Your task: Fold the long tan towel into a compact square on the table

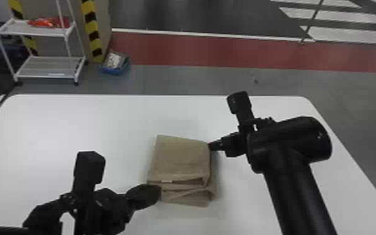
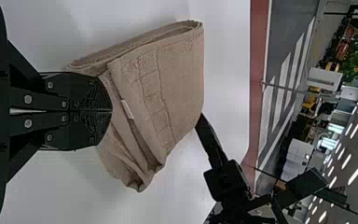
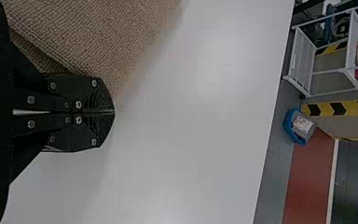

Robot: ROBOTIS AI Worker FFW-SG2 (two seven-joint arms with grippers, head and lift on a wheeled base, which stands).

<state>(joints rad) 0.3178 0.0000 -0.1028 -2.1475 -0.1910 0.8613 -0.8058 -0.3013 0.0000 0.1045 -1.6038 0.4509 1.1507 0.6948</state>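
Observation:
The tan towel [image 1: 181, 159] lies folded into a layered, roughly square stack on the table, its lower layers sticking out loosely at the near side. My left gripper [image 1: 157, 195] is at the stack's near left corner, and my right gripper [image 1: 210, 146] touches its far right corner. In the left wrist view the left gripper [image 2: 111, 111] has its fingers together against the layered edge of the towel [image 2: 168, 88]; whether cloth is pinched is hidden. The right wrist view has the right gripper [image 3: 113, 112] shut beside the towel [image 3: 98, 37], with no cloth visible between its fingertips.
The white table [image 1: 56, 125] extends around the towel on every side. Behind its far edge stand a white shelf rack [image 1: 47, 65] and a small blue bin [image 1: 115, 64] on the floor.

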